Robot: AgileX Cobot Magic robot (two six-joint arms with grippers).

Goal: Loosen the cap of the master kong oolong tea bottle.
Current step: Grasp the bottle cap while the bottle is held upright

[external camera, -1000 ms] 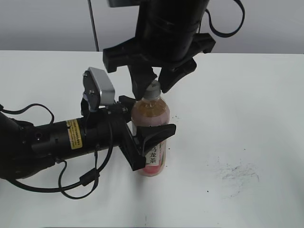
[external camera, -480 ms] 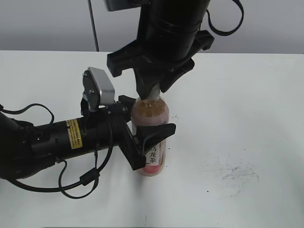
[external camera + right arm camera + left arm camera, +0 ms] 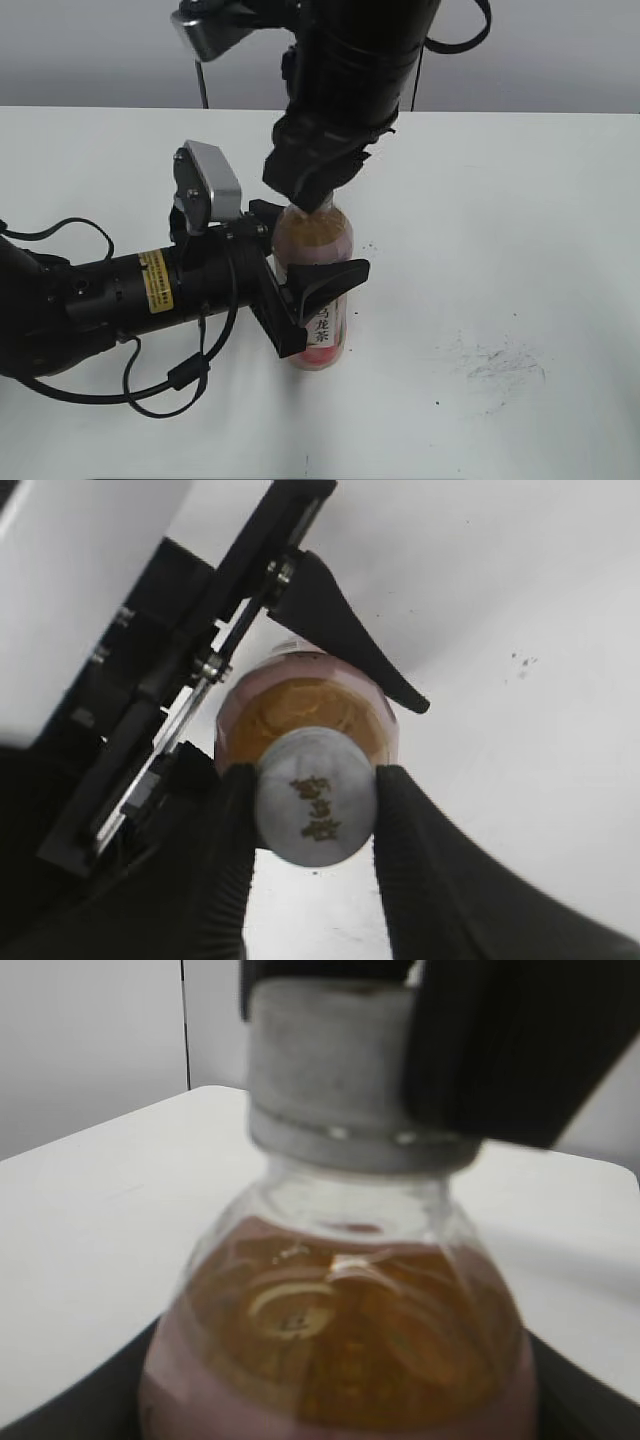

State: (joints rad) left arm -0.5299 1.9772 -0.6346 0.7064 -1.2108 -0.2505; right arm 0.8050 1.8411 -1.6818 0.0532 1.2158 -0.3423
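The master kong oolong tea bottle [image 3: 318, 290] stands upright on the white surface [image 3: 520, 250], its body clamped by the left gripper [image 3: 300, 285], while the right gripper [image 3: 315, 795] from above pinches the cap [image 3: 314, 796] between both fingers

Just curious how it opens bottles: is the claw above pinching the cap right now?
Yes, the two black fingers press against opposite sides of the cap.
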